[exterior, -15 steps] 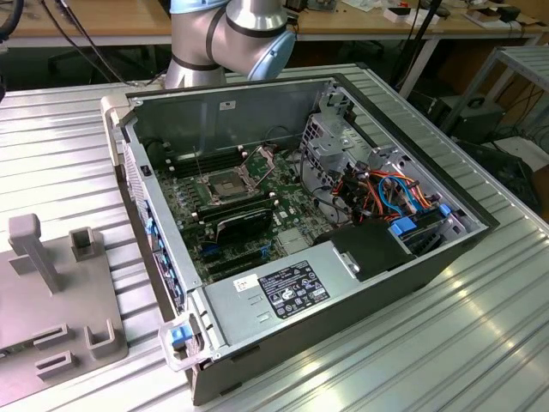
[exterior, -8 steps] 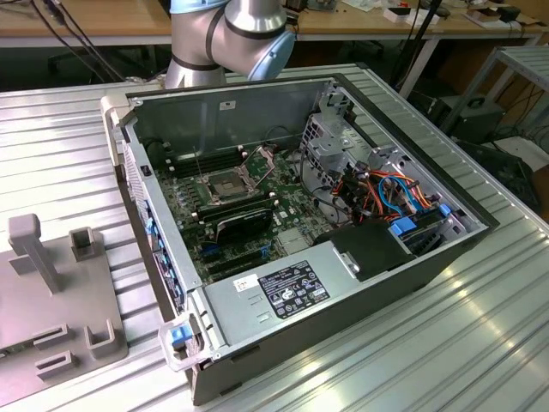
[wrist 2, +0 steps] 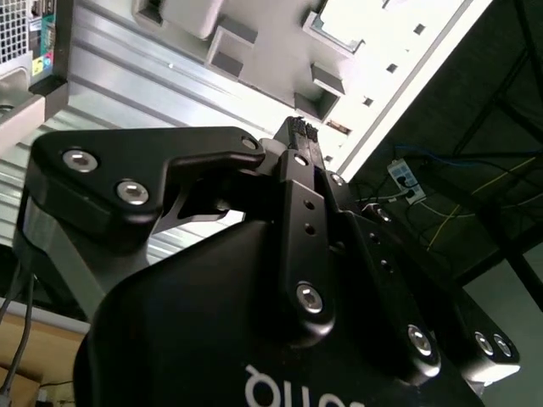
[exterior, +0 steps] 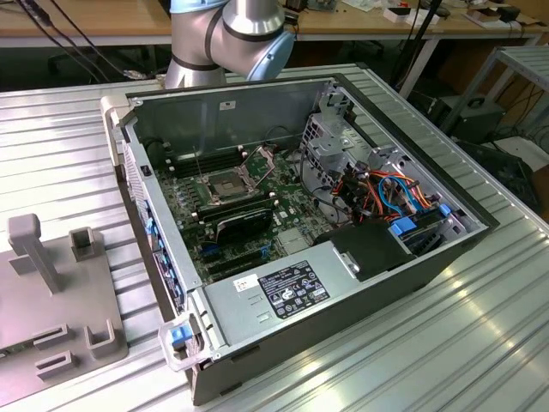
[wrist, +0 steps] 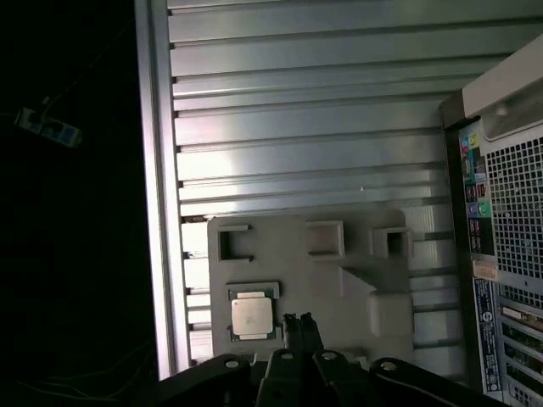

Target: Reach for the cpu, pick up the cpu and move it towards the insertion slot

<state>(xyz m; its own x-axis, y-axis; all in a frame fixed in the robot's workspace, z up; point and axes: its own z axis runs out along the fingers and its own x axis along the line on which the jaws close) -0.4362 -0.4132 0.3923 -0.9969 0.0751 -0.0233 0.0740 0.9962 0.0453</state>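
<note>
On the grey holder (wrist: 356, 254) on the surface (wrist: 297, 127), the cpu (wrist: 252, 315) is lying near the tool (wrist: 299, 320), whose fingers (wrist: 291, 329) are pressing together, so descending unopened is risking knocking it askew.

Open PC case (exterior: 214, 107) lies on its side on the ribbed aluminium surface (exterior: 480, 343), roughly mid-surface. Inside: green motherboard (exterior: 184, 219), black finned heatsink (exterior: 244, 225), silver power supply (exterior: 283, 287) with a label, grey drive cage (exterior: 330, 146), orange and blue cables (exterior: 390, 189). Grey fixture plate (exterior: 51, 326) with an upright post (exterior: 33, 245) and small brackets sits close to the surface's edge, on the exterior view's left, beside the case but not touching it. Wooden bench (exterior: 86, 17) behind. Power strip (wrist: 47, 127) lies on the dark floor past the surface's edge.
</note>
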